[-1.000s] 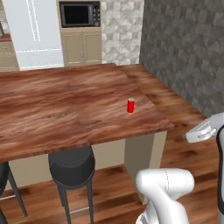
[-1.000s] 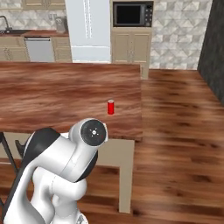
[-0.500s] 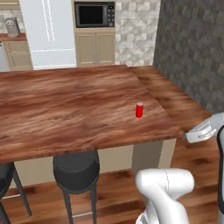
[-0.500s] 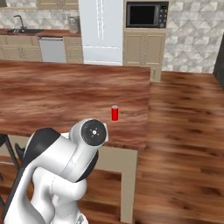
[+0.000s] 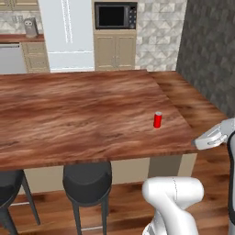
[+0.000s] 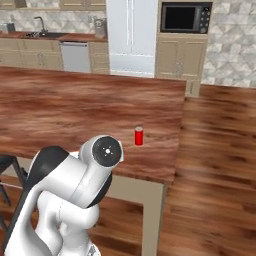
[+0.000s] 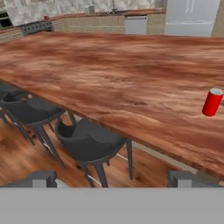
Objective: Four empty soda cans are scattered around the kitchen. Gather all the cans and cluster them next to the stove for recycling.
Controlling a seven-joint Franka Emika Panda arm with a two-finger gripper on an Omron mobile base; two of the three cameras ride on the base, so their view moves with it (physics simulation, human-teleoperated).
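A single red soda can [image 5: 157,120] stands upright on the wooden island surface [image 5: 69,114], near its right-hand edge and toward the front corner; in the right base view the same can [image 6: 139,136] sits just beyond the arm's white shoulder, with bare wood all around it; from the hand camera it appears at the far right [image 7: 212,102], across a broad stretch of surface, with dark stools [image 7: 89,140] tucked under the near edge.

The tool [image 7: 113,177] is spread to its full width and has hold of nothing; its two dark tips rise at the bottom of the hand view, well apart from the can and above the surface's level.

By my reading, the step in hand is the approach to this can, with no reach yet begun; the hand hangs low and off to one side of it.

The next move calls for swinging the hand toward the can, lining the jaws either side of the upright cylinder and closing gently; afterwards the can wants carrying to the stove, which I cannot place with confidence here.
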